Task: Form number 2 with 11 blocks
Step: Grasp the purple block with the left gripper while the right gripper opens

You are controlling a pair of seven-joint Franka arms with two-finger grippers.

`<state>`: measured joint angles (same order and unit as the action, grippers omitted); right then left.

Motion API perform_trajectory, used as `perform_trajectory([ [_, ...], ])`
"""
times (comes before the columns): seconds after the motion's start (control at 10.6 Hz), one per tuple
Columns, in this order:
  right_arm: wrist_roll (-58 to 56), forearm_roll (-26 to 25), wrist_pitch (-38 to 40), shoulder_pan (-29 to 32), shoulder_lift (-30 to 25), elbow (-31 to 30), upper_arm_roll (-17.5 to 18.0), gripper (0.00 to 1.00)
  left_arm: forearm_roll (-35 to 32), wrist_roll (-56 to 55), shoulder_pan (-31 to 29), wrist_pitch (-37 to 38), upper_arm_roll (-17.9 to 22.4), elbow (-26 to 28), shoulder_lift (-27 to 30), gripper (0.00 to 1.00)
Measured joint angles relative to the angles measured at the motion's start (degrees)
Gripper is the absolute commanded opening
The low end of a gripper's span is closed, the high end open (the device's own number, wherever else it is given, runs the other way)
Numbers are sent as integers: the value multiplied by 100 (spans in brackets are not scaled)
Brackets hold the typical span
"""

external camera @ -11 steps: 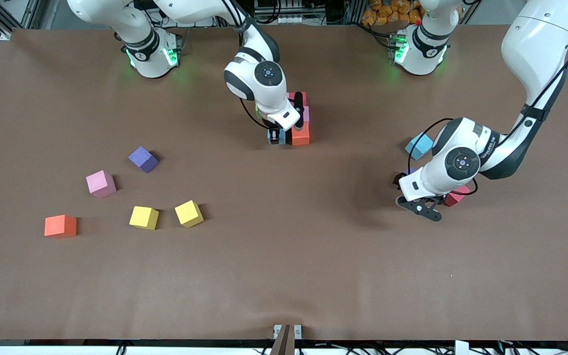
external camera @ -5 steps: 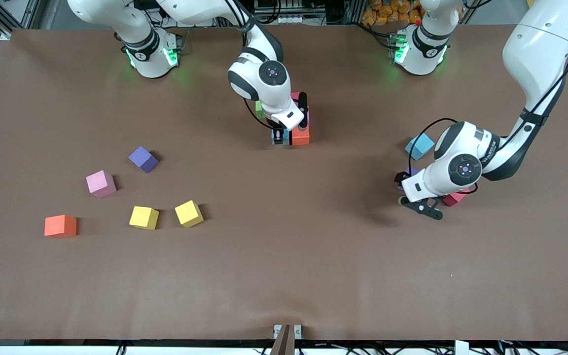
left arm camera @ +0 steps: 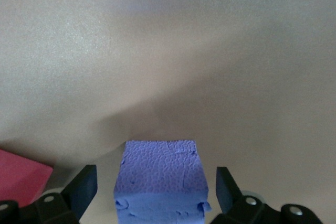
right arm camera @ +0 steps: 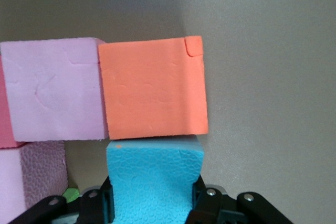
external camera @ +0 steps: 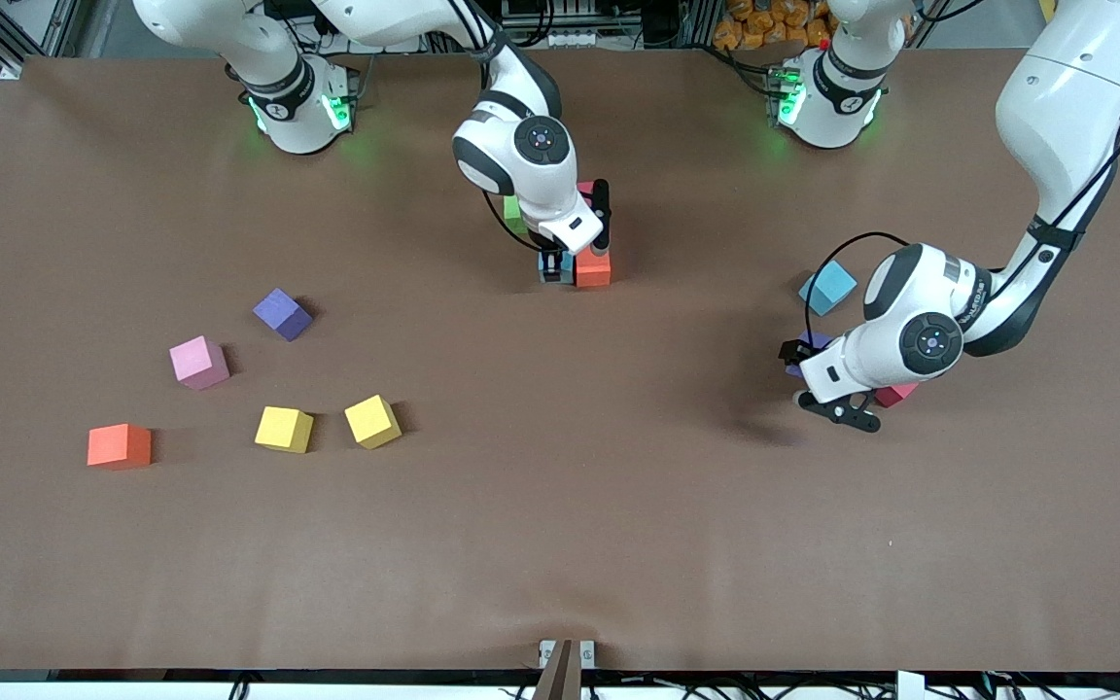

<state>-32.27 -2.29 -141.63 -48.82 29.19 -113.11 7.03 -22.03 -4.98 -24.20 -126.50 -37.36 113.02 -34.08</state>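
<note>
Covering the whole desk (external camera: 560,544) is a matte brown sheet, plain and faintly creased near the front camera's edge; along the top of the front view stand metal framing, cables and a heap of orange objects (external camera: 774,24) between the two green-lit arm bases. The right pincer (external camera: 552,266) is clenched on a cyan block (right arm camera: 155,177), pressing it against an orange block (right arm camera: 152,93) at the nearer end of the partly built number 2 (external camera: 591,243), which sits mid-desk close to the bases; a pink block (right arm camera: 50,95) touches the orange one on its other side, and bits of green and crimson show under the arm. The left pincer (external camera: 827,384) hangs low toward the left arm's end of the desk, its fingers (left arm camera: 84,187) released and spread on either side of a purple block (left arm camera: 160,174) without touching it. A crimson block (external camera: 898,393) lies just beside that one, and a cyan block (external camera: 827,288) lies near, farther from the front camera. Toward the right arm's end loose blocks lie scattered: purple (external camera: 282,313), pink (external camera: 198,362), two yellow (external camera: 284,429) (external camera: 372,421) and orange (external camera: 119,445), all apart from each other.
</note>
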Motion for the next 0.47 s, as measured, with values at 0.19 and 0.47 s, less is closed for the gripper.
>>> perform_trajectory([
  [0.19,6,-1,0,-2,5,1,0,0,0,-20,-9,26,-1,131,111,100],
  [0.47,11,-1,0,-4,8,1,-1,100,1,-43,-71,37,-1,385,330,100],
])
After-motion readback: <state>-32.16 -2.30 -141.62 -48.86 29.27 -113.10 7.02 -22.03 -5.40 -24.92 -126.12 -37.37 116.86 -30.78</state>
